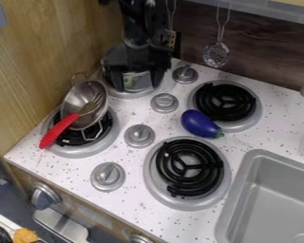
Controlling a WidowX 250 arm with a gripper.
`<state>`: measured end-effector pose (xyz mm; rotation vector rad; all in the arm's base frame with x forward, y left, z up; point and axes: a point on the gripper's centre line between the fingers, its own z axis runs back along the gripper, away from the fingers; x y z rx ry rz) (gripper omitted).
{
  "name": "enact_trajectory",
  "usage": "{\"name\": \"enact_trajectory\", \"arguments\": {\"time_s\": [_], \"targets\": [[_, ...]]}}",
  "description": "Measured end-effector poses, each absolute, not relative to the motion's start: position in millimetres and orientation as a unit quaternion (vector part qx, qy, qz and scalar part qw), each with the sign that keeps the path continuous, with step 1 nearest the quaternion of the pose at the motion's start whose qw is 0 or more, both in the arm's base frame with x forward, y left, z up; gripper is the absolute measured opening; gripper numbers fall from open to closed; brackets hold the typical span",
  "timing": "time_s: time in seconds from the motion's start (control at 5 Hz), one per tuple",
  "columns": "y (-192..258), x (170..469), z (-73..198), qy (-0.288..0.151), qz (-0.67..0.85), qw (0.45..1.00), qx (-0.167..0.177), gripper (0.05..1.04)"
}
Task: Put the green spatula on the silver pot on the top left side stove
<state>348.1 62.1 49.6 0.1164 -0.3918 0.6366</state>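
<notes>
1. I look down on a white, dark-speckled bench (132,166), with a light wood panel (43,61) at left and a dark wood-grain wall (269,52) behind.
2. Four round silver knobs (140,135) run between the left and right burners; a grey sink (243,185) fills the lower right corner.
3. By the right rear burner (255,118) I see a purple toy eggplant (200,124) with a green end.
4. A shallow silver metal bowl with wire handles (74,105) sits tilted on the left front burner (115,135).
5. In it lies a slotted metal utensil with a red handle (59,130), its head inside, the handle sticking out over the rim toward the front left.
6. My black claw (137,84) hangs over the left rear burner (126,96), at a small silver object (137,81); I can't tell whether it grips anything.
</notes>
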Motion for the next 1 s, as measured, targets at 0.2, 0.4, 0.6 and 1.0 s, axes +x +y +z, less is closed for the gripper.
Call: {"name": "enact_trajectory", "arguments": {"time_s": [0.2,0.4,0.6,1.0], "targets": [[39,339,48,-0.194,0.265,0.943,0.05,1.001],[25,319,40,-0.182,0.213,0.959,0.042,1.001],[27,307,47,-0.147,0.191,0.97,0.019,1.001],[55,287,54,-0.13,0.129,0.983,0.017,1.001]]}}
